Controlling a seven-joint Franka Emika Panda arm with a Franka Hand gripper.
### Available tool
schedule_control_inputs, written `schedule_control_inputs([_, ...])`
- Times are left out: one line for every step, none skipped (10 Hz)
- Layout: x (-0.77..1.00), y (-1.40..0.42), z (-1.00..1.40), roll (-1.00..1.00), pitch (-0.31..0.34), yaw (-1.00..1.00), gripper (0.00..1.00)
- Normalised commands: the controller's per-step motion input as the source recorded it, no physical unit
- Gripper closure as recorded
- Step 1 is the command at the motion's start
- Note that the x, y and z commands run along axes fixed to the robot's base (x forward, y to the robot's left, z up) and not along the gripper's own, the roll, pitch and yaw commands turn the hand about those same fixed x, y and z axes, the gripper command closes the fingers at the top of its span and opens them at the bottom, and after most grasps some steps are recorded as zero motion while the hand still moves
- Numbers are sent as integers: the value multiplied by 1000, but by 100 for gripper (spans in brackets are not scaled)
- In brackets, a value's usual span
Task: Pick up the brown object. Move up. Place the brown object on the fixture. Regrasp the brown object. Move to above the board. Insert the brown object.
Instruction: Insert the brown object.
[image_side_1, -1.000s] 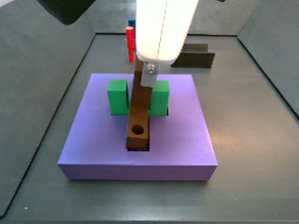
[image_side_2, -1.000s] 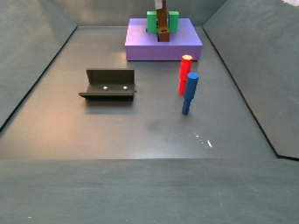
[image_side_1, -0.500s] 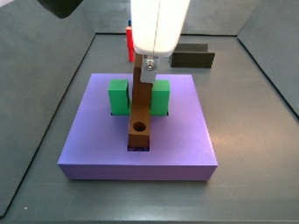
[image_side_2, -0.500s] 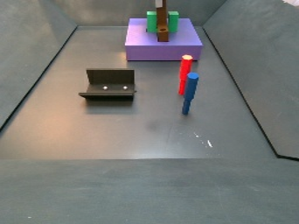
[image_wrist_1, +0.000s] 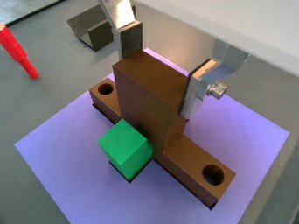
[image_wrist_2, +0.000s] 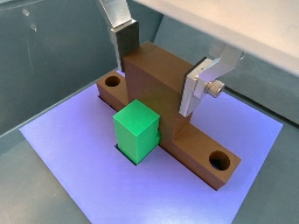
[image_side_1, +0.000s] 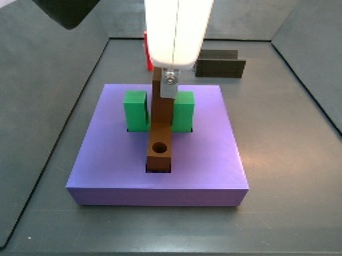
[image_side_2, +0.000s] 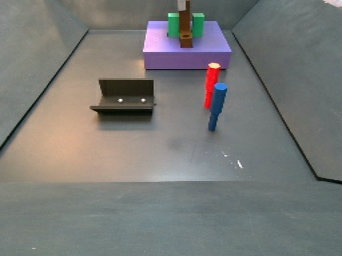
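The brown object (image_side_1: 160, 135) lies along the central slot of the purple board (image_side_1: 107, 160), passing between the arms of the green block (image_side_1: 135, 112). Its round hole is at the near end. In both wrist views a raised part of the brown object (image_wrist_1: 152, 92) (image_wrist_2: 158, 83) fills the gap between the fingers. My gripper (image_wrist_1: 163, 74) (image_wrist_2: 159, 74) is above the board's far half (image_side_1: 166, 80). It is shut on the brown object, with both pads against its sides. The fixture (image_side_2: 124, 97) stands apart on the floor, empty.
A red peg (image_side_2: 211, 85) and a blue peg (image_side_2: 218, 107) stand upright on the floor between the board (image_side_2: 167, 58) and the near side. The fixture also shows behind the board (image_side_1: 221, 66). Grey walls enclose the floor.
The gripper's body has stayed almost in place in the side view. The brown object stays in the board's slot.
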Motion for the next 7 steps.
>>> schedule_control_inputs([0, -51, -137, 124, 0, -143, 100])
schedule_control_inputs([0, -109, -231, 134, 0, -134, 100])
schedule_control_inputs([0, -134, -380, 141, 0, -114, 100])
schedule_control_inputs([0, -106, -637, 84, -73, -106, 100])
schedule_control_inputs([-40, 0, -911, 0, -173, -149, 100])
schedule_control_inputs([-20, 0, -920, 0, -156, -180, 100])
schedule_control_inputs([11, 11, -71, -43, 0, -51, 100])
